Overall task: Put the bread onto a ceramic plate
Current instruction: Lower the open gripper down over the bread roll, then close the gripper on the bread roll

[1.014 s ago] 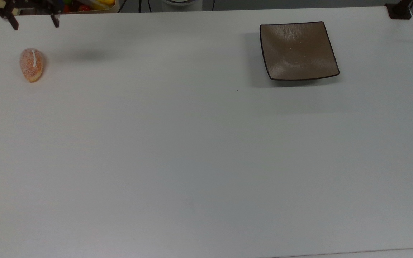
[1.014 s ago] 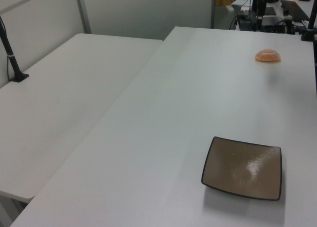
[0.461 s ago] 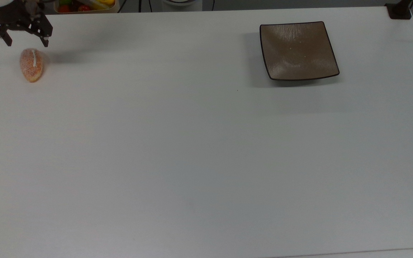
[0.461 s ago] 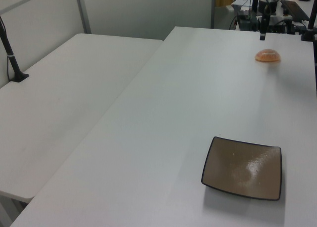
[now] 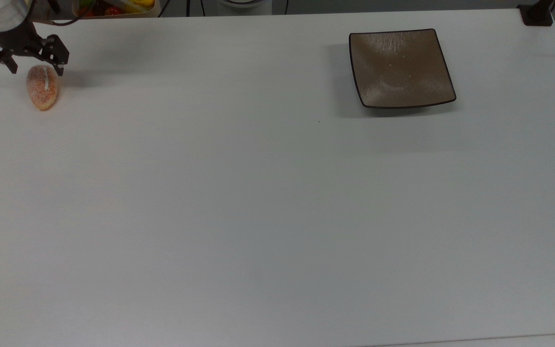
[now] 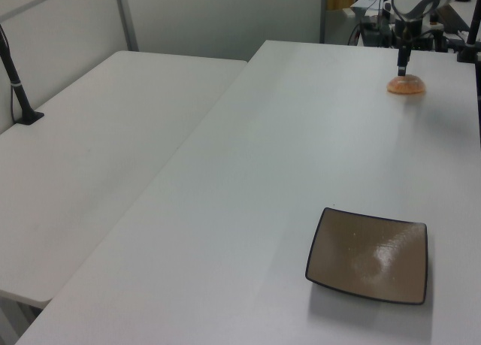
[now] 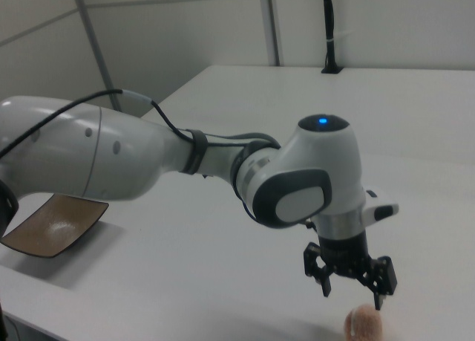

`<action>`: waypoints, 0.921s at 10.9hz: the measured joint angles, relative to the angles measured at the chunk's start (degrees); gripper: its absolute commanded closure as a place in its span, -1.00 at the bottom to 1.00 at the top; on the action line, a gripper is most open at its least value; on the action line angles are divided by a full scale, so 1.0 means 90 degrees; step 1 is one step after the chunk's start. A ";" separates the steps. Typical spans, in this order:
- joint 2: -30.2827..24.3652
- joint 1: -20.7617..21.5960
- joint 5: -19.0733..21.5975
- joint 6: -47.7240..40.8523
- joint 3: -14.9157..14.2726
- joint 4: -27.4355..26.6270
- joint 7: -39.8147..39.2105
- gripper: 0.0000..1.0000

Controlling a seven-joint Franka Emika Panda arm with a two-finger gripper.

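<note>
In the top view, the end effector [image 5: 35,71] hangs at the far-left corner of the white desk [image 5: 268,202], its two dark fingers [image 5: 59,69] spread wide and pointing down. The bread [image 5: 42,87] lies on the desk right under them; one fingertip stands just off the roll's upper right edge, the other off to the top view's left — nothing is gripped. The plate [image 5: 399,67] sits well apart, toward the top view's right, bare. A tub of colourful items [image 5: 113,7] shows beyond the desk's far edge.

In the left view, the end effector [image 6: 403,65] comes straight down from a white wrist at the far end of the desk [image 6: 301,180], its tip close above the top of the bread [image 6: 406,85]. Whether it touches the roll cannot be told from here. The plate [image 6: 369,255] rests in the foreground, near the left view's right edge. A second white table [image 6: 98,142] adjoins on the left view's left.

In the right view, the white arm [image 7: 148,163] reaches from the right view's left across the desk [image 7: 415,148], bends at a rounded joint with a blue light [image 7: 321,120] and turns the wrist vertically downward. The end effector [image 7: 352,296] is spread wide, empty, with the bread [image 7: 363,325] just below its right fingertip. A corner of the plate [image 7: 52,226] shows behind the arm — at the right view's left.
</note>
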 measured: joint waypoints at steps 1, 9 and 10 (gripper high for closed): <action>0.0063 -0.0023 -0.0002 0.0107 -0.0008 -0.0059 -0.0068 -1.00; 0.0411 -0.0080 -0.0322 0.0801 -0.0010 -0.0411 -0.0132 -0.34; 0.0411 -0.0080 -0.0383 0.0801 -0.0010 -0.0411 -0.0133 0.06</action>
